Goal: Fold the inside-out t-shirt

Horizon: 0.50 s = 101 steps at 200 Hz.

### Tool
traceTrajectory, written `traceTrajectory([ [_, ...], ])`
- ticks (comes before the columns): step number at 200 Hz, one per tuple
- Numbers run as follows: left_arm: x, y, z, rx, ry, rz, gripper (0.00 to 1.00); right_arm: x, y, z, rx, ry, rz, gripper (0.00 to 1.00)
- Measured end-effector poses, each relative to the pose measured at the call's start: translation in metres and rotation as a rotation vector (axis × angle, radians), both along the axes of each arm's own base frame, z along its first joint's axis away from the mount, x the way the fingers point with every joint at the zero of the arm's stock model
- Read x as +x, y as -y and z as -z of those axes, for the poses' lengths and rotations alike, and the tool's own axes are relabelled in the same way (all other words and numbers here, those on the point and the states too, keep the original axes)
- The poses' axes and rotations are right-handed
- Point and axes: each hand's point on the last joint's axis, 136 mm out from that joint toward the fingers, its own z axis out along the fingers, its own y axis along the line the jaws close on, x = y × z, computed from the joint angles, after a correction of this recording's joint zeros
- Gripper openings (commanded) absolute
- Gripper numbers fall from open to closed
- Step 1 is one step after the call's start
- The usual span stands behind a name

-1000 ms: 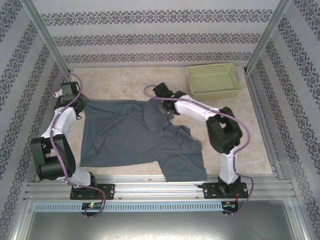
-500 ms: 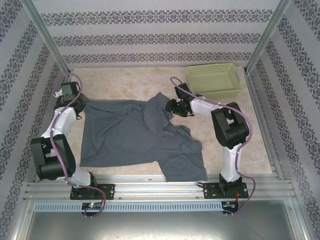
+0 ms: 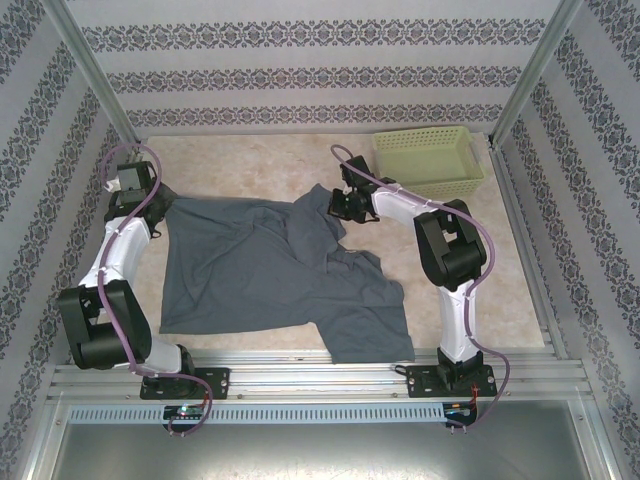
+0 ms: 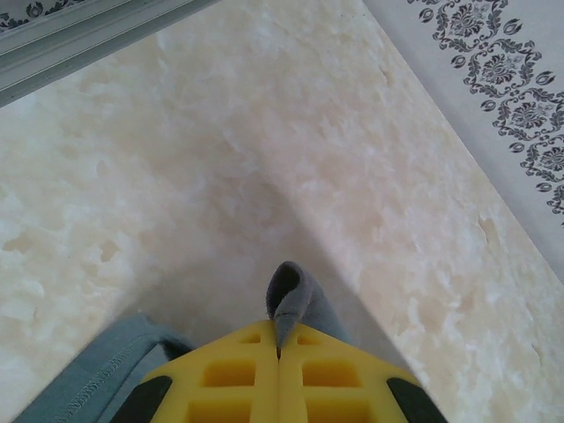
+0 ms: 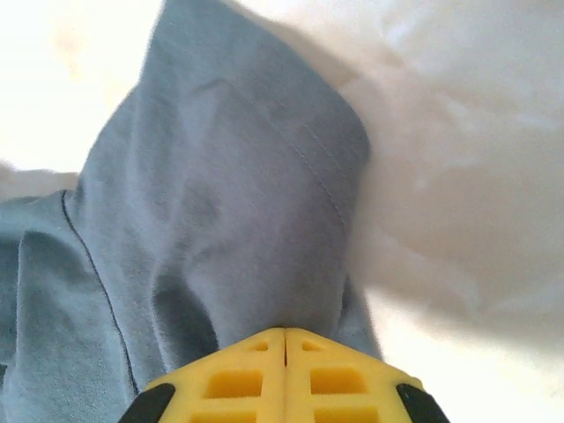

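Clamping the far-left corner of the plain slate blue-grey cloth t-shirt (image 3: 265, 275) in the closed left claw (image 4: 279, 342), holding nothing in the closed right claw (image 5: 285, 335), sprawling across the middle of the beige surface (image 3: 250, 160)

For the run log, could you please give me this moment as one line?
left fingers: shut on t-shirt far-left edge | right fingers: shut on nothing, over its far-right part | t-shirt: mostly flat, unfolded | basket: far right

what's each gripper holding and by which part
Only one holds the t-shirt: left gripper pinches its far left corner, right gripper holds nothing, shut over its far right part.
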Motion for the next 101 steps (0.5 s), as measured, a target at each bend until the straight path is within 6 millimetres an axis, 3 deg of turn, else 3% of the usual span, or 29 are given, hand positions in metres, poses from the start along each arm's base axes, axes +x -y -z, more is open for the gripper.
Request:
traceTrajectory([
  [32, 0.0, 0.001, -0.001, -0.002, 0.001, 0.002, 0.0, -0.005, 0.004, 0.0, -0.071, 0.01, -0.009, 0.0],
  [59, -0.001, 0.001, -0.005, 0.001, 0.01, 0.002, 0.0, -0.008, 0.015, -0.015, -0.156, 0.051, -0.016, 0.0],
  [75, -0.002, 0.001, -0.005, 0.001, 0.011, 0.002, 0.0, -0.007, 0.018, -0.023, -0.155, 0.066, -0.015, 0.18],
  [101, -0.002, 0.001, -0.005, 0.001, 0.012, 0.002, 0.0, -0.004, 0.023, -0.02, -0.154, 0.061, -0.005, 0.27],
])
